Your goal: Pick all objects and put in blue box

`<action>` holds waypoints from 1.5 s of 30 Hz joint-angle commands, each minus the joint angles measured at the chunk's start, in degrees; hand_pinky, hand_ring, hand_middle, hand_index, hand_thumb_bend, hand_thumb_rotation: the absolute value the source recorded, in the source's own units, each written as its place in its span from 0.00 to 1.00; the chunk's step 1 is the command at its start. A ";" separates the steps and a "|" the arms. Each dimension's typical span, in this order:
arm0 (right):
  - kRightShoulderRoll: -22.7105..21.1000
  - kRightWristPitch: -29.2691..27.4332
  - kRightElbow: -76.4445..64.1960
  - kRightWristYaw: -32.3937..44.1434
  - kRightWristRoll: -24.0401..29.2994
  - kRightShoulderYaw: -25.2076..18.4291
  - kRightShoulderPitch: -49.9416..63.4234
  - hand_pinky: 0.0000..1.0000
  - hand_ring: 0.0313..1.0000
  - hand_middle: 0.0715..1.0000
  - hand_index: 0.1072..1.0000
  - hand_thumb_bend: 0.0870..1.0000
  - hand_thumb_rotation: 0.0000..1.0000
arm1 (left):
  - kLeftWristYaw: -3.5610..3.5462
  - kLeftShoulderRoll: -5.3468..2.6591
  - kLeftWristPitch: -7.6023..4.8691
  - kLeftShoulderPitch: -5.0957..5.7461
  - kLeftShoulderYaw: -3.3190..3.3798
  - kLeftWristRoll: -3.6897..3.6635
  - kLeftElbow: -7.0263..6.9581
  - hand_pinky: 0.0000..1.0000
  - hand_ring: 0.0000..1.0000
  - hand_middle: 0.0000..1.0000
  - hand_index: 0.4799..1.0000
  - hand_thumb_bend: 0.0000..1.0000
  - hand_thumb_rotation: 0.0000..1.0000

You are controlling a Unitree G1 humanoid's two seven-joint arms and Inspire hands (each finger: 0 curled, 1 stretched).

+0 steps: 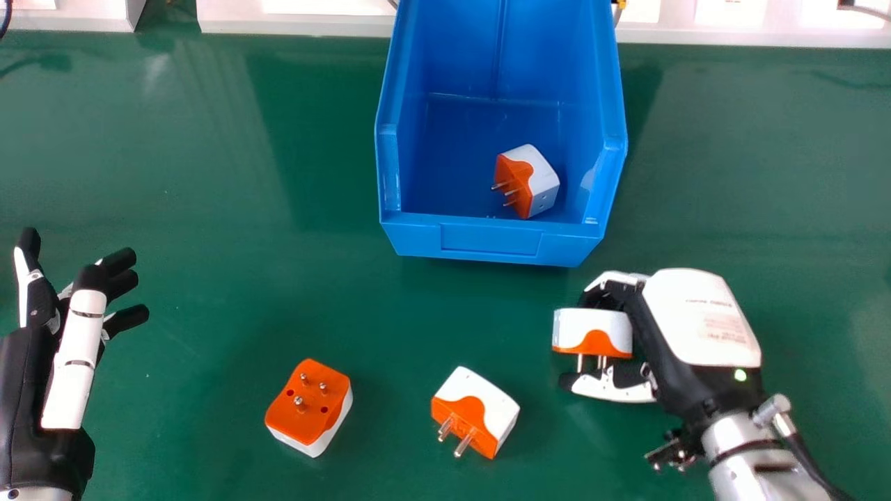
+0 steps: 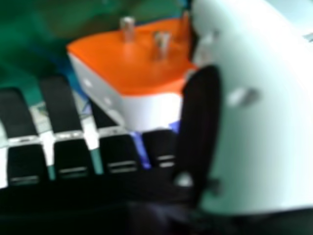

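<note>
In front of you is a green worktop [image 1: 209, 278], with a blue box [image 1: 491, 241] at its far edge, a little right of the middle. The box's open front, with its low wall, faces the near edge. Inside, an orange and white plug adapter [image 1: 543, 188] lies on the box floor, close to the low front wall and nearer the right wall, its metal pins pointing left.

Your right robot hand [image 1: 699, 316] is over the worktop's right half, just nearer to you than the box's front right corner. It is closing on a second plug adapter [image 1: 592, 330] between its curled fingers on the far side and its thumb on the near side. The white part of that adapter faces the far edge; its orange face and pins face the thumb.

Two more adapters lie on the worktop, nearer to you than the box and apart from each other. The left one [image 1: 310, 407] rests with its orange face and pins upward. The right one [image 1: 480, 410] lies between it and your right robot hand, its pins pointing toward the near edge.

Your left robot hand [image 1: 73, 348] is toward the worktop's left edge, fingers spread and holding nothing.
</note>
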 commanded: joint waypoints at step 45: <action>5.69 3.08 -40.75 11.35 -4.34 -0.41 8.71 0.06 0.07 0.10 0.41 0.43 0.14 | 0.62 0.55 -0.60 -2.43 -0.22 0.37 0.95 0.75 0.83 0.82 0.67 0.47 0.84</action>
